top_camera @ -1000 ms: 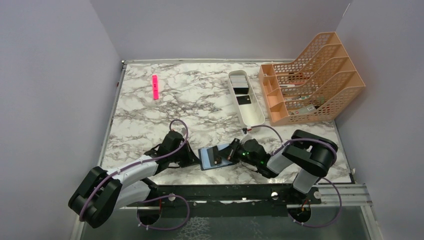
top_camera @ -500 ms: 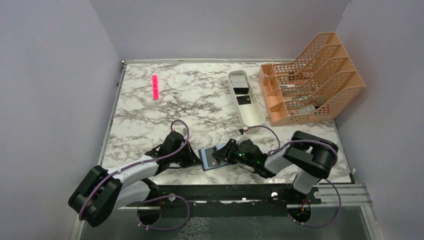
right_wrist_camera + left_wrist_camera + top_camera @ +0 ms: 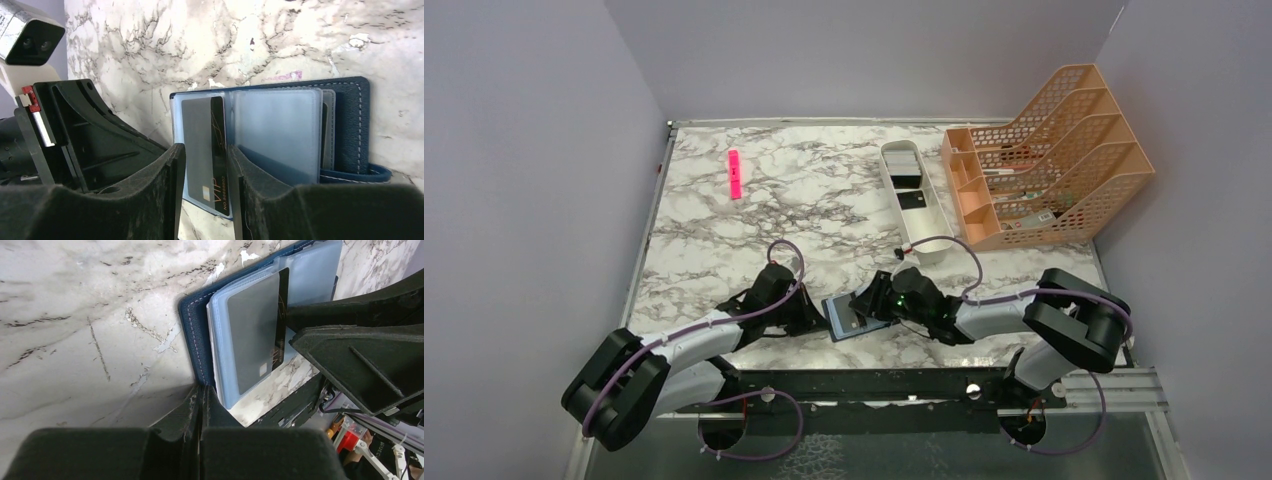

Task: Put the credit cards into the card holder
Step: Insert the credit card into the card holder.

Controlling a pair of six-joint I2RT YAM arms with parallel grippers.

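The marble table [image 3: 824,190] sits between lilac walls. Near its front edge the right gripper [image 3: 205,150] has its fingers spread either side of a black credit card [image 3: 202,125]. The card lies partly in a clear sleeve of the open card holder [image 3: 350,120], its long axis running front to back. The left gripper [image 3: 201,395], fingers pressed together, meets the holder's navy edge opposite. A second ago the right fingers were closed.

Navy card holder [image 3: 352,125], black credit card [image 3: 202,145], grey-veined white table [image 3: 824,190], pink marker [image 3: 735,173].
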